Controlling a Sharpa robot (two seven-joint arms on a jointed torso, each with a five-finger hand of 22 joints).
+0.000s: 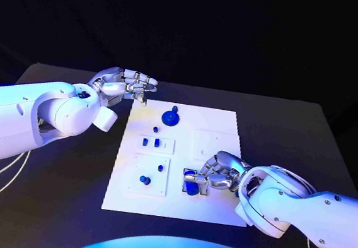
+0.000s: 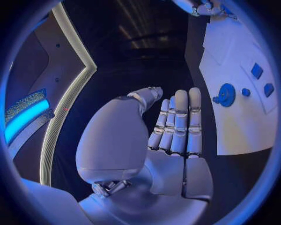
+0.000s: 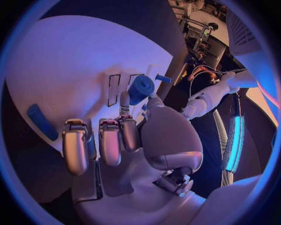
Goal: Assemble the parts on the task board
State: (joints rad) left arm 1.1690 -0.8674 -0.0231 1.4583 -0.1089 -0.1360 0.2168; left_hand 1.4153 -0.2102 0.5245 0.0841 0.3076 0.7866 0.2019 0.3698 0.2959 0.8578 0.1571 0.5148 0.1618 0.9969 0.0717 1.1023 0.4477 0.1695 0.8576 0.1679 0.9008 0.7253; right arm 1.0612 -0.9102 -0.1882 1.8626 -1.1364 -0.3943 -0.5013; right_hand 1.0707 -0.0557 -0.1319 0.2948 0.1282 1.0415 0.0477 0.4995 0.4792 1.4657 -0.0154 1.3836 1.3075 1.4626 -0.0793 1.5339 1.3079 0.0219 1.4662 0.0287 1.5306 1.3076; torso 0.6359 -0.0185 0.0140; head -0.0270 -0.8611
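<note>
While head cam blurs it | R robot hand prob. pinches blue part | L robot hand fingers together, empty

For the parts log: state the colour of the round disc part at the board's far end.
Blue; the disc shows best in the left wrist view.

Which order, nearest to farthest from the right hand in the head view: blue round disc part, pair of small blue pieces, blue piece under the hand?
From the right hand:
1. Blue piece under the hand, at its fingers on the task board's near right.
2. Pair of small blue pieces, mid-board, left.
3. Blue round disc part, far end.
</note>
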